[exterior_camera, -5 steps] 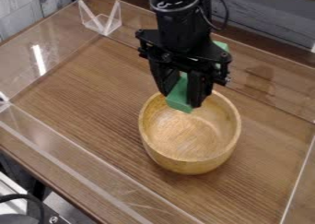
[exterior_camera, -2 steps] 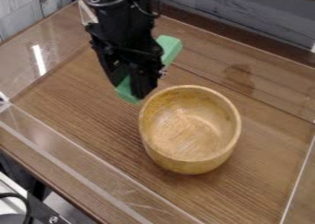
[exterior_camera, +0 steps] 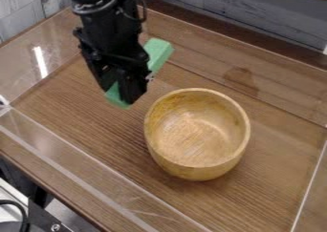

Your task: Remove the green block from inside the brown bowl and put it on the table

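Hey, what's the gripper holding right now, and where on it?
The gripper holds the green block, clamped near its lower end, with both ends sticking out, left of the bowl.

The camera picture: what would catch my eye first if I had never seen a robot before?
Probably the black arm, upper left, its jaws pointing down and gripping a bright green block above the dark wooden table. Next, the round light-brown bowl, standing empty just right of the arm. Clear plastic walls edge the table.
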`<state>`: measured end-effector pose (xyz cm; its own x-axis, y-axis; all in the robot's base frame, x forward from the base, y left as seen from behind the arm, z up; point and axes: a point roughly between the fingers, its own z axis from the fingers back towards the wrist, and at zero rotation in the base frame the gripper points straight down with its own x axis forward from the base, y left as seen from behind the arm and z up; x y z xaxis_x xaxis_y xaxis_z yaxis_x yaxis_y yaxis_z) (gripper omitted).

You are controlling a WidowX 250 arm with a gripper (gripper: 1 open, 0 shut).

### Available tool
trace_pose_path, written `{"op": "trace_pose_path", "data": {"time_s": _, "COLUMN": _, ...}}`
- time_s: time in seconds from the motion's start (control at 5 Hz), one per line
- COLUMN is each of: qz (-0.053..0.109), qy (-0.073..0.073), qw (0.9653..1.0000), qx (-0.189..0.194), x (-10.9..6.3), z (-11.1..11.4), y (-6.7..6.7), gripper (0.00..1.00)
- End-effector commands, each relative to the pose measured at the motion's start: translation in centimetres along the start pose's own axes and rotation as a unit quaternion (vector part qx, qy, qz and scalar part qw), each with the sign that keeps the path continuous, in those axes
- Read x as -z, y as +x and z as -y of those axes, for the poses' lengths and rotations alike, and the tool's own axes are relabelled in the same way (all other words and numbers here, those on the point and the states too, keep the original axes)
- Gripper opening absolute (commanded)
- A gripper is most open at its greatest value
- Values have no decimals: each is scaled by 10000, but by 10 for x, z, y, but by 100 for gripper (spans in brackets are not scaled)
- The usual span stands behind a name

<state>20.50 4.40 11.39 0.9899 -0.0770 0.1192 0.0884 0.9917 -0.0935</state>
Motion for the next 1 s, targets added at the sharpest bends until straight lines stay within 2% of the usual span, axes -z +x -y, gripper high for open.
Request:
{"op": "trace_pose_path", "data": {"time_s": 0.0, "qz": 68, "qy": 120, "qw": 9999, "qx": -15, "x": 3, "z": -7, "y": 2, "gripper": 0}}
{"op": "trace_pose_path", "data": {"time_s": 0.4, "qz": -62, "qy": 204, "qw": 9997, "qx": -96, "x": 18, "z": -13, "y": -2, "gripper": 0}}
{"op": "trace_pose_path", "data": {"time_s": 0.8, "qz": -187, "qy": 256, "qw": 9993, "qx": -184, "x": 25, "z": -18, "y": -4, "gripper": 0}}
